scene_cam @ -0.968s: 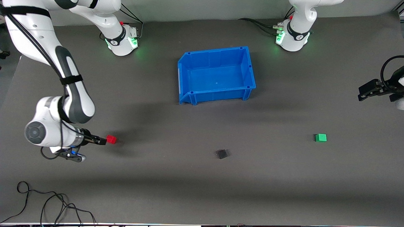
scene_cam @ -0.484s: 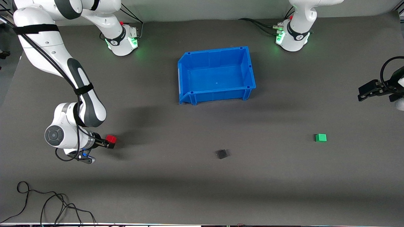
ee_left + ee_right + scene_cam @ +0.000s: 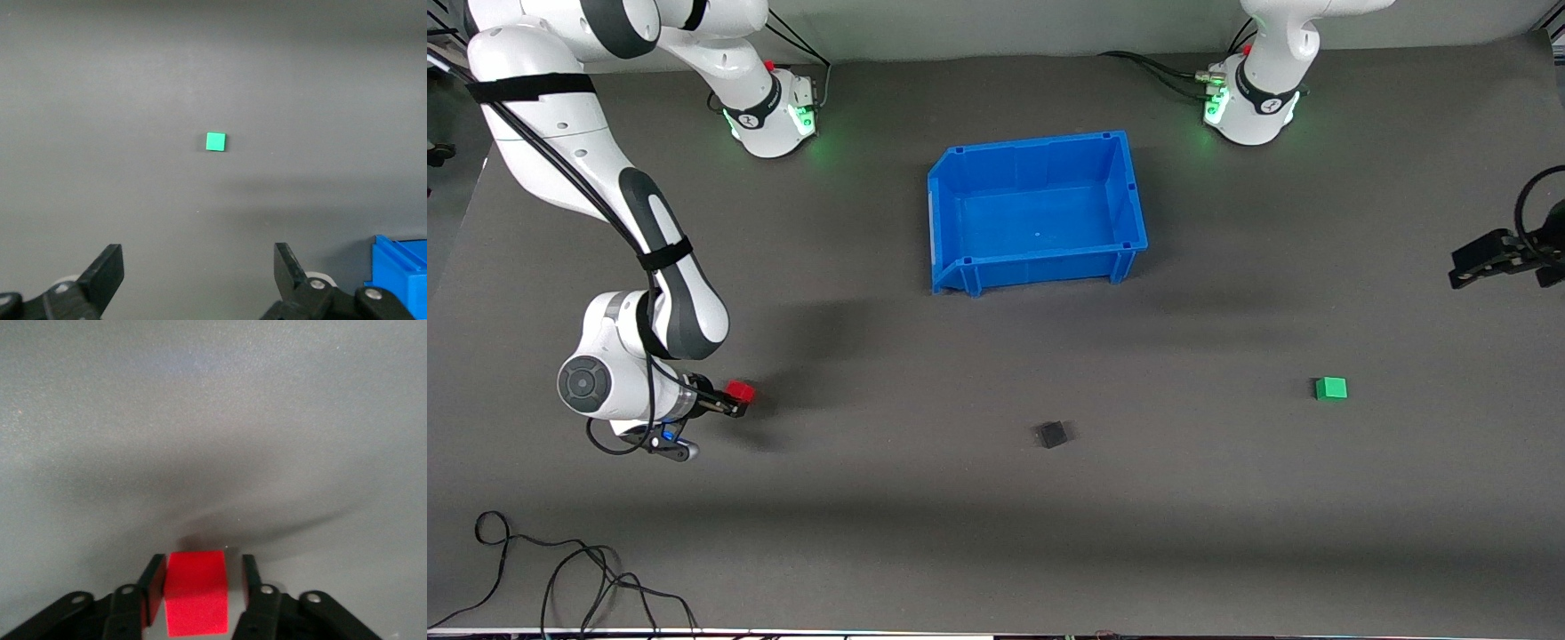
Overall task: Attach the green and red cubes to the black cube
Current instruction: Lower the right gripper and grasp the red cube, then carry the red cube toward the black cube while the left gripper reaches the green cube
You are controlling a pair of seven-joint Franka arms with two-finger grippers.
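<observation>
The red cube sits on the grey mat toward the right arm's end. My right gripper is low on the mat with its fingers on either side of the cube; one finger touches it and the other stands a small gap away, and the gripper is closing. The black cube lies mid-table, nearer the front camera than the bin. The green cube lies toward the left arm's end. My left gripper is open and empty, high up, and it looks down on the green cube.
A blue bin stands empty at mid-table near the robots' bases; its corner also shows in the left wrist view. Loose black cables lie at the front edge toward the right arm's end.
My right gripper has come down until its fingers straddle the red cube. My left gripper has drifted outward toward the left arm's end of the table.
</observation>
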